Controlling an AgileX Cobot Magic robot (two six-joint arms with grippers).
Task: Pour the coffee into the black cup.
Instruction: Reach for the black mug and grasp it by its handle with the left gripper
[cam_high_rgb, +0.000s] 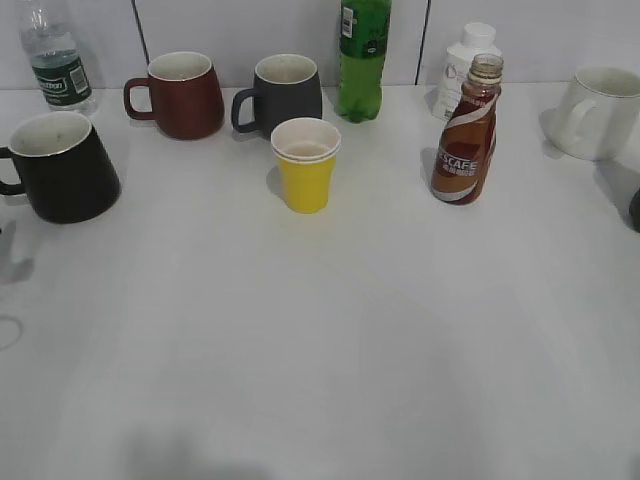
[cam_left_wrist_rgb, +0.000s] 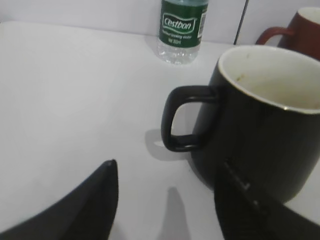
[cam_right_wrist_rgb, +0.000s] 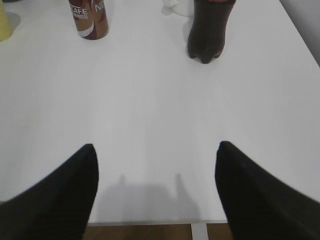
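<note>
Dark cola bottle shows only beyond spread right pincer; left pincer likewise spread.

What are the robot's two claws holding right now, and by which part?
Nothing. The left gripper is open beside the black cup; the right gripper is open over bare table.

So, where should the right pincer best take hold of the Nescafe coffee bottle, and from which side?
Probably around the narrow waist of the Nescafe coffee bottle, coming level from the front: it stands upright and uncapped, and the white bottle sits close behind it.
</note>
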